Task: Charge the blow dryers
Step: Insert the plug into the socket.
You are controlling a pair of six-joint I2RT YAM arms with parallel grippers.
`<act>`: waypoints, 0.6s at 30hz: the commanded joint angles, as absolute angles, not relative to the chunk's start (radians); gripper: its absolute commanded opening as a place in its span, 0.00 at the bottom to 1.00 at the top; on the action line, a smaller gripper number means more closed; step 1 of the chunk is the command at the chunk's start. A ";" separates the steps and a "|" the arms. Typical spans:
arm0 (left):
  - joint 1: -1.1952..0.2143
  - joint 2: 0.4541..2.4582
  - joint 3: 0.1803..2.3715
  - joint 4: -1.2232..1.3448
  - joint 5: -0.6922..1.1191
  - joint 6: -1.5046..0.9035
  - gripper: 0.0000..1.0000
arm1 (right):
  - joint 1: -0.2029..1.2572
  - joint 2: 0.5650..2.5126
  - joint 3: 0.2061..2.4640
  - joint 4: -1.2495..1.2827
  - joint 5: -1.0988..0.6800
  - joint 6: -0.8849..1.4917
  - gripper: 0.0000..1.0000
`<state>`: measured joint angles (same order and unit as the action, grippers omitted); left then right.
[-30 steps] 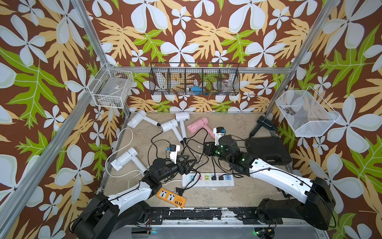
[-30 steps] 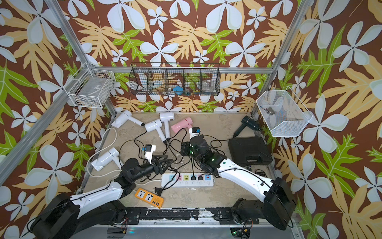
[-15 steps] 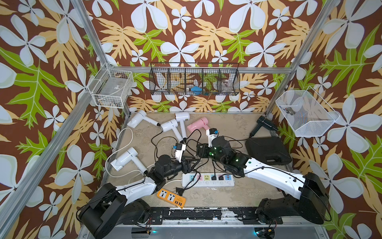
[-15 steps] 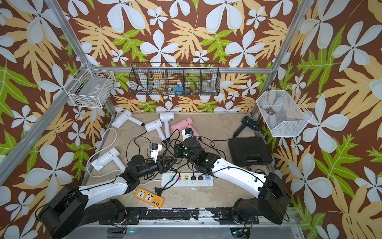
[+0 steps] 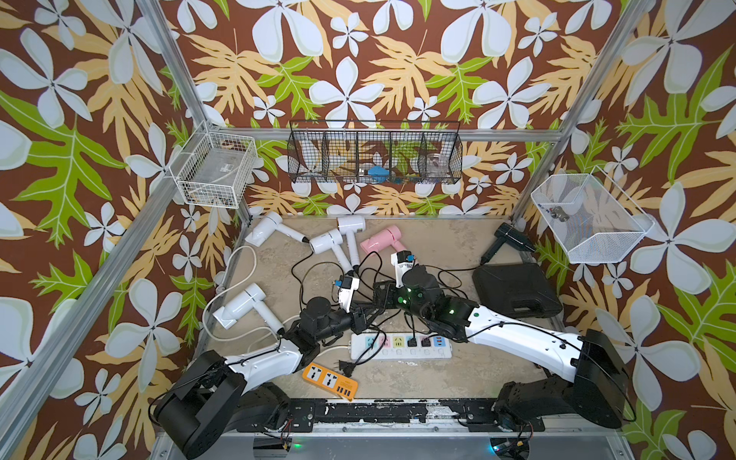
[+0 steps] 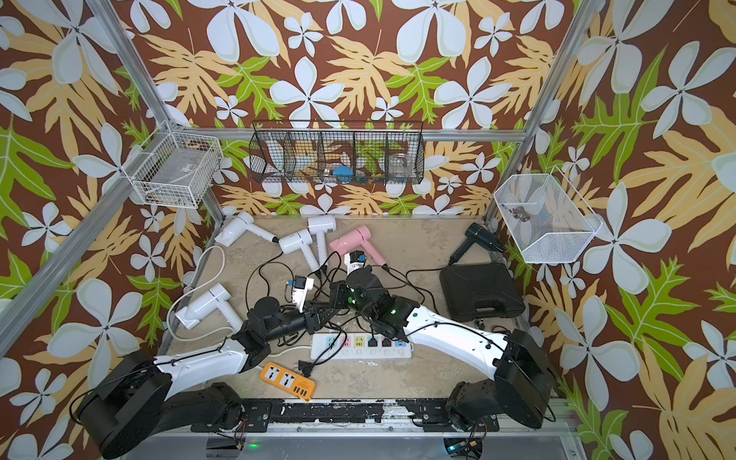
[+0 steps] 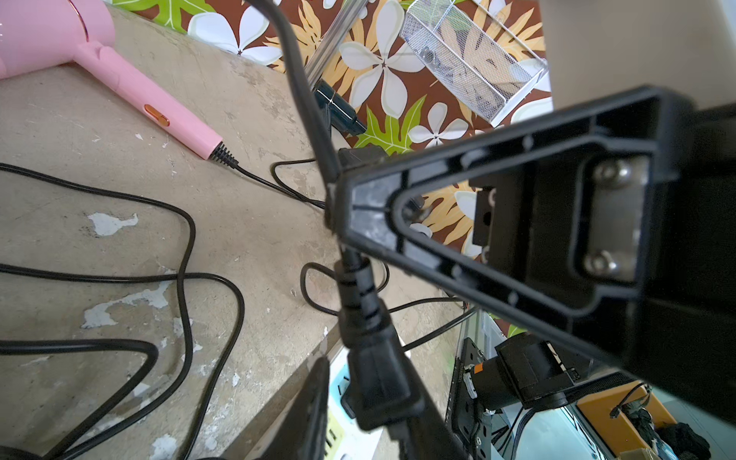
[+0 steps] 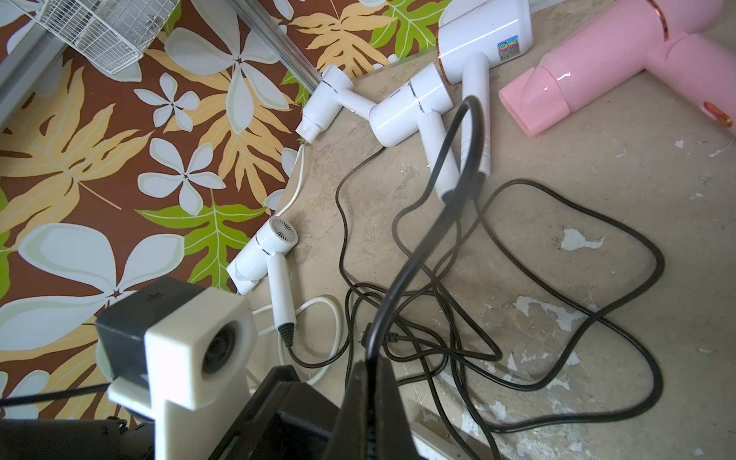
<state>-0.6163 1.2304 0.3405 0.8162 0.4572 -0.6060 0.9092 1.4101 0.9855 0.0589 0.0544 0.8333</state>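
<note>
Blow dryers [image 5: 327,243] are lying from 9 to 2 o'clock on table [image 5: 438,247], white power strip [image 5: 400,345] sitting at 6. Right gripper [image 8: 372,364] is pinching one cord [image 7: 301,91], likely steadying its plug [image 7: 376,370] for socketing; left gripper [image 7: 354,402] jaws are straddling that plug, grip uncertain.

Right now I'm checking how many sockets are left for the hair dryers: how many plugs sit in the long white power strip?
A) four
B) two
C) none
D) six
B: two black plugs sit side by side in the long white power strip, while its other sockets show bare in both top views.
</note>
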 commanded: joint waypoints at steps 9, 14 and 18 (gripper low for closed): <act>-0.617 1.223 0.354 0.800 0.444 -0.584 0.00 | 0.914 1.398 1.001 0.045 0.059 0.831 0.00; -0.617 1.220 0.356 0.788 0.433 -0.570 0.00 | 0.914 1.384 1.042 -0.045 0.058 0.786 0.09; -0.618 1.203 0.359 0.762 0.407 -0.548 0.00 | 0.905 1.348 1.100 -0.197 0.094 0.716 0.38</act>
<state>-0.6170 1.2144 0.3508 0.7692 0.4240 -0.5812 0.9131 1.3689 1.0687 -0.0891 0.0624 0.7818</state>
